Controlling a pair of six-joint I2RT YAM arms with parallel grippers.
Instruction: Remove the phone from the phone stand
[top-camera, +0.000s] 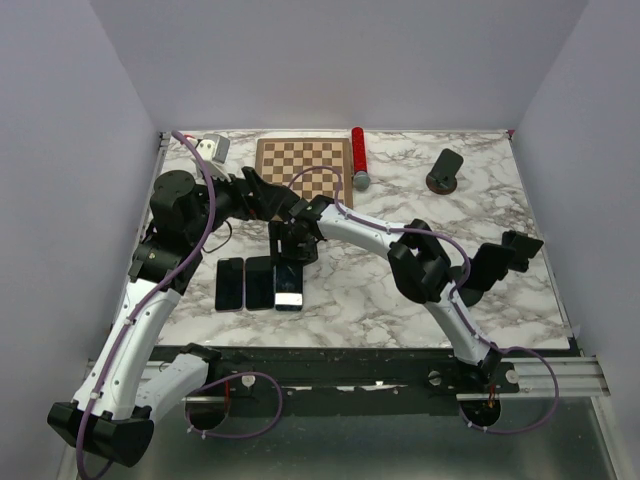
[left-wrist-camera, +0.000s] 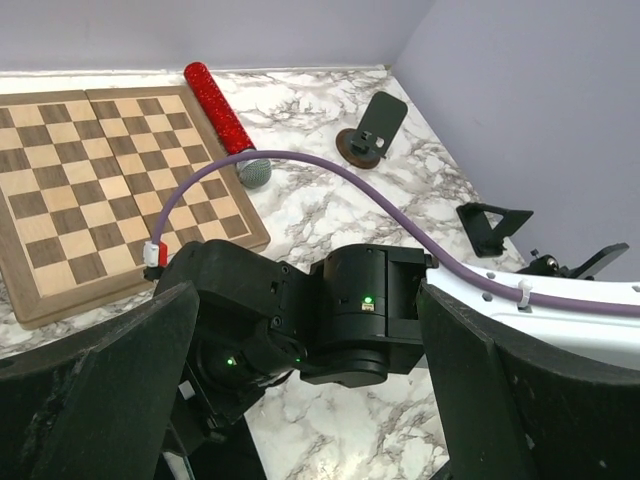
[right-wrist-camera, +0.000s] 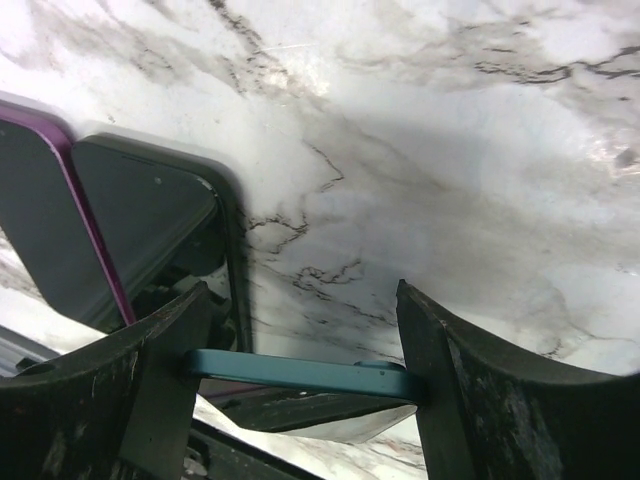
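1. Phone (top-camera: 289, 287) — teal-edged, clamped across its width by the right gripper (right-wrist-camera: 302, 320). It is low over the marble table (top-camera: 350, 300), just beside a dark-cased phone (right-wrist-camera: 160, 230); whether it touches the marble cannot be told.
2. Left gripper (left-wrist-camera: 307, 310) — jaws spread wide and empty, hanging above the right arm's wrist (left-wrist-camera: 350, 320).
3. Hazards: releasing before the phone lies flat would probably let it slap down. A sideways drift could set its edge on the dark-cased phone. The arms are close enough to knock together.
4. Orientation: the long axis runs far-to-near, parallel to the dark-cased phone, with the far end in the jaws and the near end toward the arm bases.
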